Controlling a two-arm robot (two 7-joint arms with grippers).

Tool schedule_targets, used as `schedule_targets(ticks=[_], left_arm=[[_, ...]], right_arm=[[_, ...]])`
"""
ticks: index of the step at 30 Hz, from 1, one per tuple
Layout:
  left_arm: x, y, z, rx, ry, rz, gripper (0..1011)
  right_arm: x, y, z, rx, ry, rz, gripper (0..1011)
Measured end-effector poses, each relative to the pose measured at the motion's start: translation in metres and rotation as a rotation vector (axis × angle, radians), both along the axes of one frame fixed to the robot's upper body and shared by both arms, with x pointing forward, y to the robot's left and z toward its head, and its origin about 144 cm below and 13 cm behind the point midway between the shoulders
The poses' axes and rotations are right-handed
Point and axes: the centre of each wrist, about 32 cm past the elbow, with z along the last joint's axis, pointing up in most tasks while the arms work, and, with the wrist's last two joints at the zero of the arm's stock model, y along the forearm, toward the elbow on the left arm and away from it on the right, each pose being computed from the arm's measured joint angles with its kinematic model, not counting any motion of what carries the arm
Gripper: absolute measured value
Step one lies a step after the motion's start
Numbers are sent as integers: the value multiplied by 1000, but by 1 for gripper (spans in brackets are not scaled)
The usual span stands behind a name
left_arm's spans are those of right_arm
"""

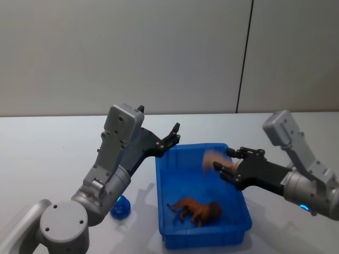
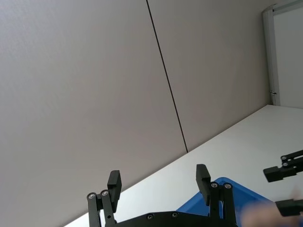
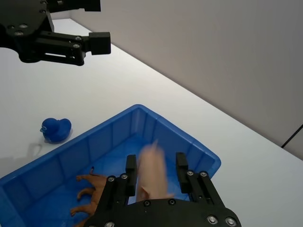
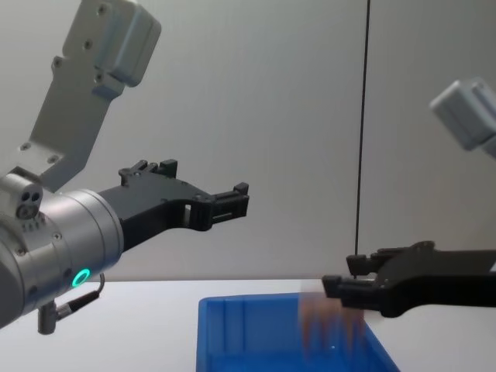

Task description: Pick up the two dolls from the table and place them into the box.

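Nearest is the brown doll (image 1: 197, 210), which lies on its side on the floor of the box (image 1: 204, 238), in the near half. The box stands on the white table (image 1: 47, 159). Just left of its near-left corner, a small blue duck (image 1: 121, 208) sits on the tabletop, close to the left arm.

Farther back, the right gripper (image 1: 222, 160) reaches in from the right and hangs over the far-right part of the box, above the rim. Its fingers (image 3: 181, 163) are spread. A blurred pink doll (image 1: 211, 157) is between them in the right wrist view, over the box interior, and I cannot tell whether it touches either finger. In the chest view that doll shows as a smear just below the fingertips, inside the box outline.

Beyond that, the left gripper (image 1: 175, 133) is held high over the far-left corner of the box, well above the rim, with its fingers (image 2: 203, 177) wide apart. A grey wall (image 1: 159, 53) with a dark vertical seam stands behind the table.
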Motion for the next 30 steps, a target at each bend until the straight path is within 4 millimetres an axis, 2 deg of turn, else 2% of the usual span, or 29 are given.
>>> schedule_targets(ticks=[2,3,5,6,9,10,17,20,30], left_arm=[[0,0,0,0,0,0,1001],[0,0,0,0,0,0,1001],[0,0,0,0,0,0,1001],[0,0,0,0,0,0,1001],[0,0,0,0,0,0,1001],[0,0,0,0,0,0,1001],[0,0,0,0,0,0,1001],[0,0,0,0,0,0,1001],[0,0,0,0,0,0,1001]], right_arm=[[3,2,-1,-2,7,3,510],[5,4,-2,-5,10,6,569],[7,5,-3,-8,15,7,608],[9,6,-3,-10,17,8,669],[12,7,-4,-12,17,8,724],[13,7,-4,-13,14,7,778],[15,-1,-5,-11,-6,-19,970],[13,-10,-6,-7,-11,-35,1001],[-1,-44,-14,-12,-18,-79,1001]])
